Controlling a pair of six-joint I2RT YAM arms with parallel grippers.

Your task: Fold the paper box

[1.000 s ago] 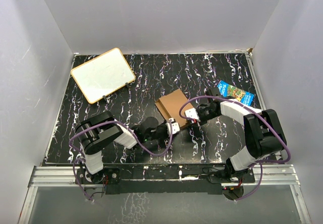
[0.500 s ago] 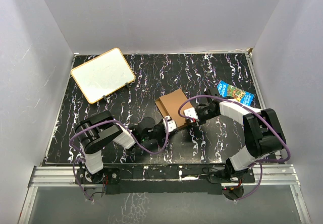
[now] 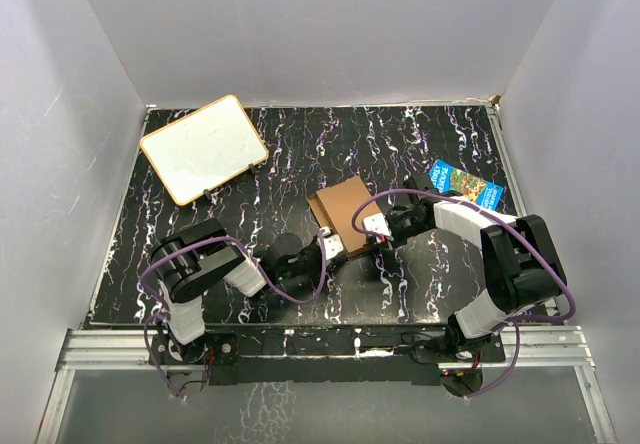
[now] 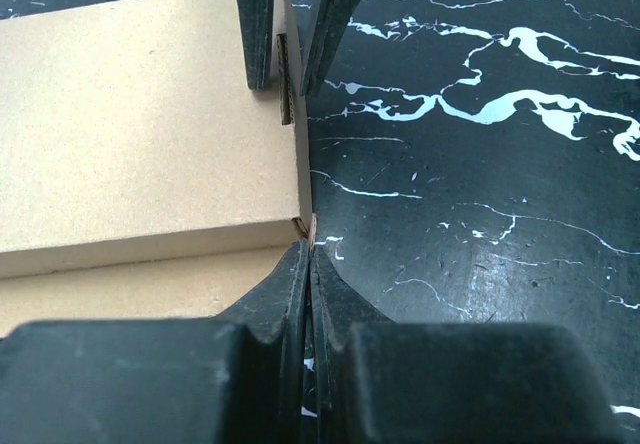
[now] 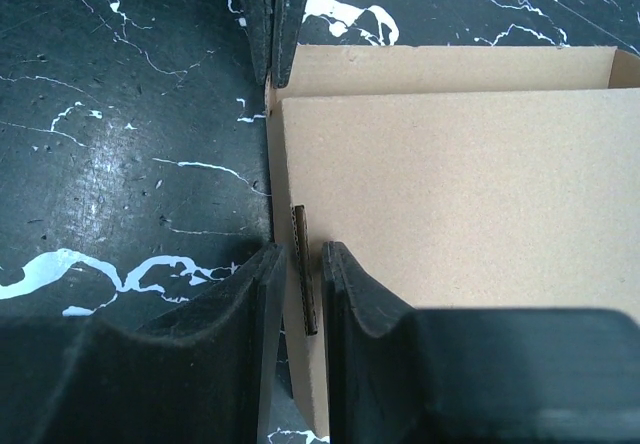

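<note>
Grips the paper box (image 3: 343,210) along its near edge at both ends, a little nearer than the middle of the black marbled counter (image 3: 400,144). Pinches a thin sliver of cardboard at the left corner of that edge with the left end effector (image 3: 327,245), fingers pressed fully together. Clamps the right end of the same edge with the right end effector (image 3: 376,226), jaws parted only by the cardboard wall standing between them, right at a small slot. Lies flat as a brown rectangle, one folded panel on top of a slightly larger layer, turned at an angle to the counter's sides. Shares the counter with a white board (image 3: 204,149) with an orange rim at the far left and a blue printed box (image 3: 465,185) to the right, both well apart from the cardboard.
</note>
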